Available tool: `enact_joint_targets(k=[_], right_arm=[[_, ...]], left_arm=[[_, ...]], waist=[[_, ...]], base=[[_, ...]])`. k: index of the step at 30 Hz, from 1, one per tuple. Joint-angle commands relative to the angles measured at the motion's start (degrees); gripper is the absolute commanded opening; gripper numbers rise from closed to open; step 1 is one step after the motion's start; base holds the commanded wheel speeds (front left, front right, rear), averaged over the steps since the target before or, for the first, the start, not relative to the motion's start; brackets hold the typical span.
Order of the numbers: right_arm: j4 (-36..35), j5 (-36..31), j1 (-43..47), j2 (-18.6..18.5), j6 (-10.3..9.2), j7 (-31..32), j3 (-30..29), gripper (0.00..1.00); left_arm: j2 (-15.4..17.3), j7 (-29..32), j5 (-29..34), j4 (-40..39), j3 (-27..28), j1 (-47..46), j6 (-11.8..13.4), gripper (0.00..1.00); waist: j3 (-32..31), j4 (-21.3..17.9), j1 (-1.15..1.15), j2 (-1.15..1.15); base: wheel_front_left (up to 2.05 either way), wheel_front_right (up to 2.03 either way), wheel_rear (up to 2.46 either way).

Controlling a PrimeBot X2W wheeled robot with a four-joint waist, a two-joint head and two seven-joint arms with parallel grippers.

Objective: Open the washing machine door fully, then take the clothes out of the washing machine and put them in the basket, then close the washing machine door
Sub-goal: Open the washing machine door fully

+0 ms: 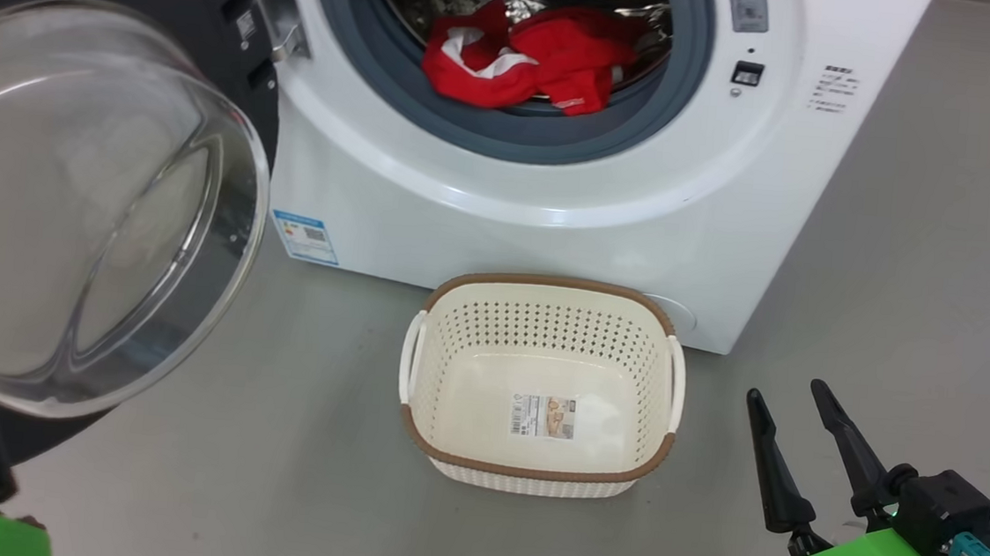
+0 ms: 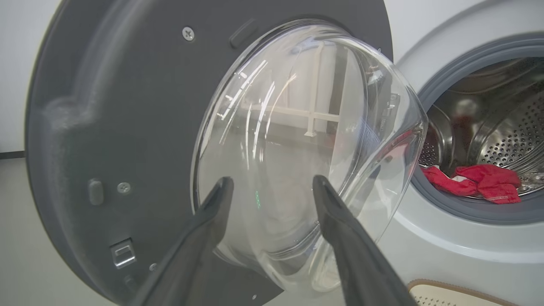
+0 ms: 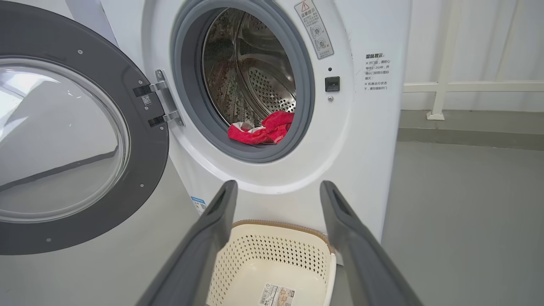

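washing machine door (image 1: 86, 193) was swung wide open at frame left, black rim and bulging glass bowl facing the camera. White washing machine (image 1: 552, 229) was seen at upper centre, drum exposed. Red clothes (image 1: 529, 64) with white trim were heaped at the drum's lower front, overlapping the grey ring. Cream perforated basket (image 1: 543, 335) was set upright on the floor at lower centre, just before the machine, sticker on its bottom.
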Motion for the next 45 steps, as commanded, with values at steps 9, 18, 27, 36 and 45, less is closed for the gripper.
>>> enact_joint_targets(k=[9,18,27,36,45], right_arm=[[-1.71,-0.01,0.95,0.27,0.02,-0.37,-0.45,1.00],[-2.02,-0.11,1.24,0.72,0.02,-0.37,-1.81,1.00],[-2.35,-0.10,0.92,1.21,0.02,-0.37,-3.01,1.00],[-2.43,0.12,0.57,1.77,0.02,-0.37,-3.73,1.00],[-2.64,-0.02,0.55,2.01,0.02,-0.37,-4.63,1.00]], left_arm=[[0.91,-0.24,-4.10,-4.75,-5.89,4.02,-0.29,1.00],[2.41,-0.24,-6.81,-7.09,-13.48,5.95,-0.29,1.00],[3.51,-0.24,-9.49,-7.65,-18.12,6.44,-0.29,1.00],[3.41,-0.24,-10.14,-7.79,-20.84,6.37,-0.29,1.00],[3.29,-0.24,-10.15,-7.78,-22.73,5.97,-0.30,1.00]], waist=[[-1.10,-3.77,0.00,0.00],[-0.80,-7.56,0.00,0.00],[-0.09,-12.23,0.00,0.00],[0.77,-15.97,0.00,0.00],[0.85,-18.34,0.00,0.00]], base=[[0.00,0.00,0.00],[0.00,0.00,0.00],[0.00,0.00,0.00],[0.00,0.00,0.00],[0.00,0.00,0.00]])
